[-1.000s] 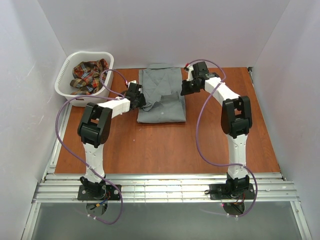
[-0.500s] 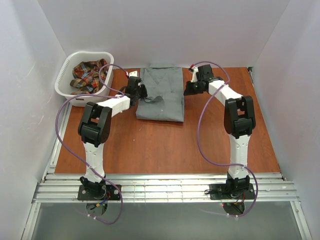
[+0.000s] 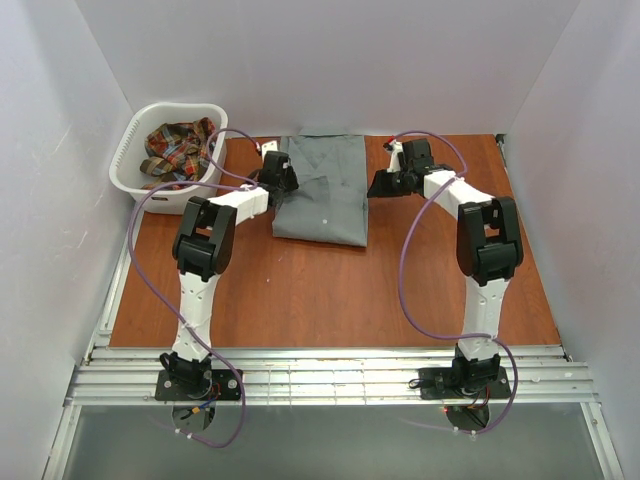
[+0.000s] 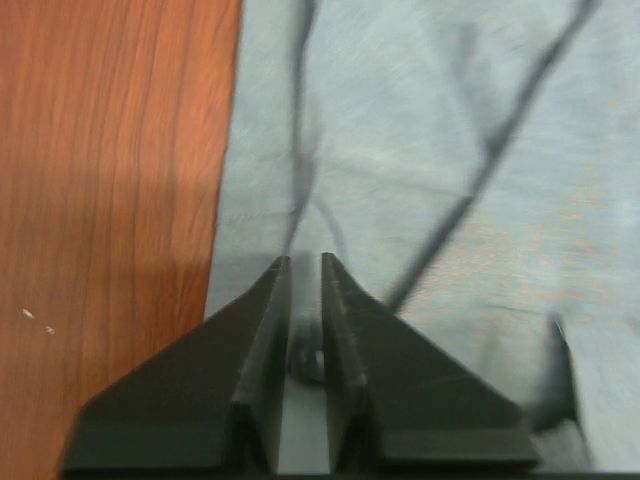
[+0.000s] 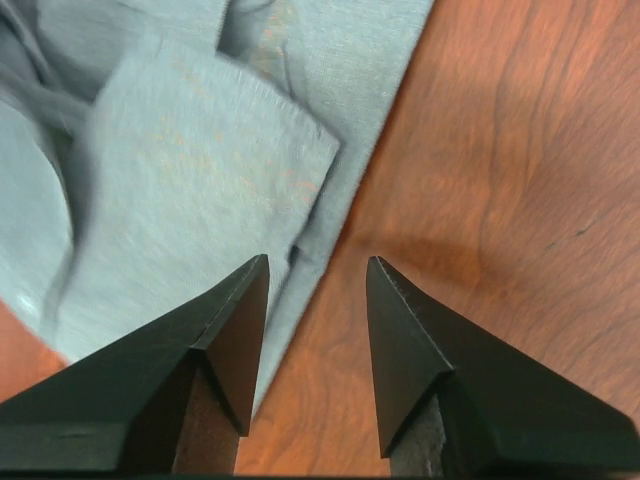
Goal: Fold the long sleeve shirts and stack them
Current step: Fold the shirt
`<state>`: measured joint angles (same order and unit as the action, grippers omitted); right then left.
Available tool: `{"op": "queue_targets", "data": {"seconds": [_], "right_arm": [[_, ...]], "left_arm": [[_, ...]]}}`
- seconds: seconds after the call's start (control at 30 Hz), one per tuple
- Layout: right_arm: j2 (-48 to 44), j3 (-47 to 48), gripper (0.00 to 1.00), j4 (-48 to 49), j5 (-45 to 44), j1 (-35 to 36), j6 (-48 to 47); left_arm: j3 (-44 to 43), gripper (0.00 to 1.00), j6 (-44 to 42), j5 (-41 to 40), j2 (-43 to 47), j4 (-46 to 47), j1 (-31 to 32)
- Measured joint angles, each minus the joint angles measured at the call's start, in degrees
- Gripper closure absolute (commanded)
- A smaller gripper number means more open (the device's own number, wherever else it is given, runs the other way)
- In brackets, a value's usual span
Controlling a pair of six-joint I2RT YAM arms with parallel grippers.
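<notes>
The grey long sleeve shirt (image 3: 322,190) lies folded flat at the back middle of the table. At its left edge my left gripper (image 3: 284,184) has its jaws almost together. In the left wrist view a narrow slit between the left gripper (image 4: 305,262) jaws is filled with the grey shirt (image 4: 430,130), and a crease runs out from the tips. My right gripper (image 3: 379,185) is at the shirt's right edge. In the right wrist view the right gripper (image 5: 317,260) is open and empty, one finger over the grey shirt (image 5: 190,170), the other over wood. The plaid shirt (image 3: 178,148) lies crumpled in the basket.
A white laundry basket (image 3: 124,162) stands at the back left corner. The wooden table (image 3: 330,290) is walled in white on three sides, and a metal rail runs along its near edge. Purple cables loop from both arms.
The right gripper has opened and let the grey cloth go at the shirt's right edge. Both grippers stayed near the shirt's edges. A raised fold seen half a second ago now lies flat.
</notes>
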<state>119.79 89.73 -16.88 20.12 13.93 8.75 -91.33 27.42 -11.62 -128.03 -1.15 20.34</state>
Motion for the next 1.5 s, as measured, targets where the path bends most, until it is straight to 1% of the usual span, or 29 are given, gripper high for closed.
{"op": "queue_targets", "data": {"seconds": [0.03,0.07,0.13,0.2,0.27,0.3,0.37,0.4,0.5,0.53,0.63,0.73,0.83,0.93,1.03,1.07,1.13,1.3,1.37,1.4,1.43,1.5], "right_arm": [[-0.48,-0.44,0.62,0.52,0.13,0.0,0.07],[-0.81,-0.74,0.62,0.76,0.26,0.0,0.09],[-1.6,-1.62,0.62,1.27,0.7,0.0,0.2],[-2.16,-2.38,0.62,1.81,1.09,0.0,0.28],[-3.02,-3.32,0.58,2.14,1.44,0.0,0.52],[-3.58,-3.87,0.56,2.12,1.62,0.0,0.61],[-5.11,-5.25,0.5,2.14,1.79,0.09,0.76],[-5.88,-5.75,0.49,2.05,1.97,0.17,0.76],[-8.02,-7.3,0.49,2.47,2.64,0.44,1.16],[-8.57,-7.87,0.49,2.64,2.89,0.5,1.22],[-9.53,-9.9,0.49,3.41,3.87,0.96,1.4],[-9.62,-11.69,0.5,3.43,4.33,2.03,1.55],[-9.6,-13.99,0.5,3.56,4.61,4.15,1.73],[-9.6,-16.0,0.5,3.72,4.66,5.95,2.34],[-9.53,-17.62,0.5,3.91,4.59,7.65,2.89],[-9.42,-17.84,0.5,3.96,4.52,7.93,2.97],[-9.09,-18.01,0.52,4.15,4.37,8.2,3.08],[-7.85,-18.51,0.58,4.24,4.04,8.22,3.8],[-7.76,-19.71,0.61,3.98,4.07,8.26,4.24],[-7.96,-20.37,0.65,4.35,4.44,8.26,4.39],[-8.44,-21.29,0.65,4.94,4.61,8.26,4.46],[-9.9,-23.61,0.65,5.05,5.01,8.52,4.81]], "left_arm": [[-0.28,0.82,0.52,-0.17,-0.85,-0.59,-0.02],[-0.37,0.78,0.9,-0.39,-1.6,-1.05,-0.07],[-0.55,0.75,1.84,-0.96,-2.47,-1.79,-0.13],[-1.09,0.7,2.69,-1.46,-2.45,-2.43,-0.2],[-1.09,0.65,3.67,-1.53,-2.45,-2.89,-0.35],[-1.14,0.58,4.04,-1.57,-2.27,-3.17,-0.42],[-1.07,0.49,4.79,-1.53,-1.7,-4.02,-0.63],[-0.98,0.4,5.11,-1.51,-1.29,-4.59,-0.76],[0.5,0.27,5.99,-1.18,1.18,-5.88,-1.16],[1.62,0.2,6.21,-0.76,2.75,-6.34,-1.16],[6.56,0.14,6.67,1.36,9.66,-7.41,-1.44],[11.72,0.13,7.02,5.42,17.94,-7.43,-1.57],[16.06,0.14,7.13,10.86,23.74,-6.38,-1.49],[21.33,0.14,7.17,15.02,26.08,-5.55,-1.46],[26.84,0.17,7.28,17.05,25.73,-6.47,-1.36],[28.3,0.21,7.37,17.22,25.49,-7.02,-1.36],[30.16,0.24,7.58,17.55,25.05,-8.26,-1.36],[31.06,0.45,8.87,19.15,24.48,-8.72,-1.36],[31.89,0.5,9.31,19.78,24.52,-8.33,-1.36],[32.63,0.54,9.62,20.04,24.57,-8.24,-1.36],[33.46,0.59,10.16,20.33,24.92,-7.65,-1.4],[35.6,0.63,11.19,20.74,26.4,-7.85,-1.46]]}}
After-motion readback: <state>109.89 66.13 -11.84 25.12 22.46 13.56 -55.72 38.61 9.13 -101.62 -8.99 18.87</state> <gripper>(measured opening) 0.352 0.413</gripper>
